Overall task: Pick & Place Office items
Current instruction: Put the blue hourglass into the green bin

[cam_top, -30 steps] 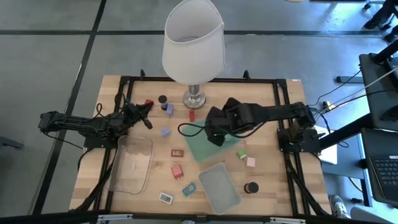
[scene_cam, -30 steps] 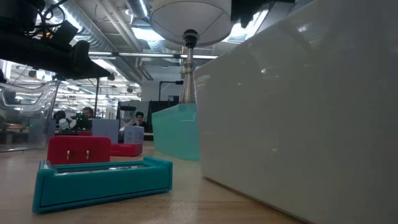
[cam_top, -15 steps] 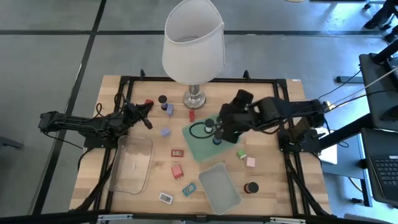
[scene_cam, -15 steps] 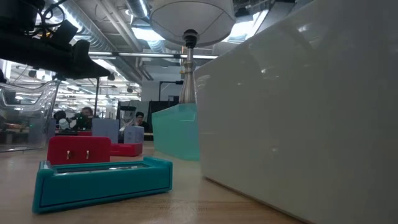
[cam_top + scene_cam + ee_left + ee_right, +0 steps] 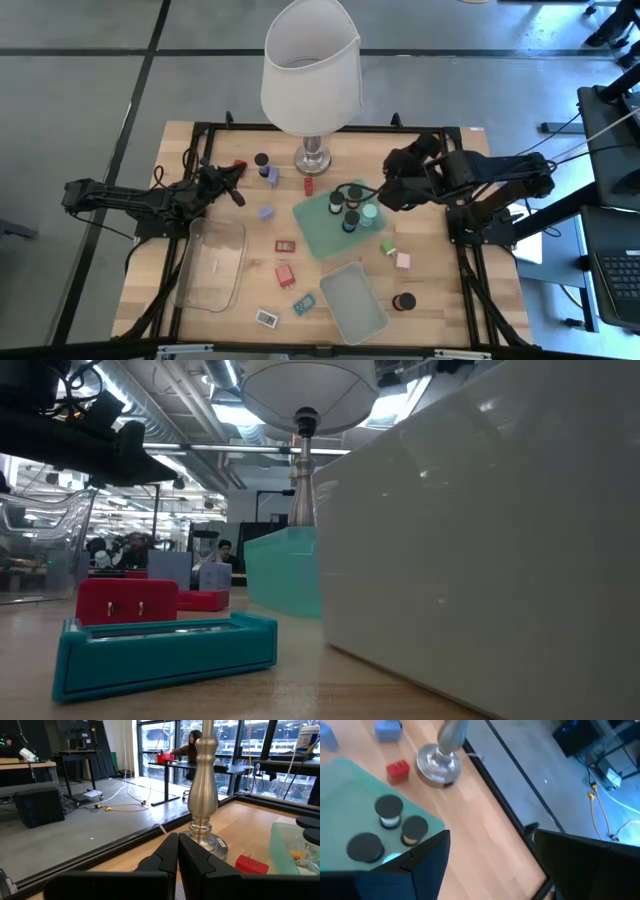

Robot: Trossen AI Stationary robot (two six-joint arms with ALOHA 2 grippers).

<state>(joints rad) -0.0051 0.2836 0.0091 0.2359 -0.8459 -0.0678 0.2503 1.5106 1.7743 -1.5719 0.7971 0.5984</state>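
Note:
A mint-green tray (image 5: 318,232) lies mid-table and carries several short dark cylinders (image 5: 351,207) with black and mint tops; the right wrist view shows them too (image 5: 388,808). My right gripper (image 5: 386,194) (image 5: 490,842) hovers open just off the tray's right corner and touches nothing. My left gripper (image 5: 236,186) (image 5: 178,854) is shut and empty, hovering left of the lamp base (image 5: 202,822). Loose items rest on the wood: blue (image 5: 272,175) and lavender (image 5: 266,212) blocks, a red block (image 5: 309,184), flat red (image 5: 286,245), teal (image 5: 305,305) and white (image 5: 266,317) rectangles.
The white-shaded lamp (image 5: 310,70) stands at the far middle. A clear bin (image 5: 212,262) sits near left, and a grey-white tray (image 5: 353,300) near the middle. Green (image 5: 387,247) and pink (image 5: 403,260) blocks and a black-topped cylinder (image 5: 404,301) lie on the right.
My right gripper has pulled back from over the mint tray toward the table's right edge, uncovering the cylinders standing on the tray. The left arm has kept still.

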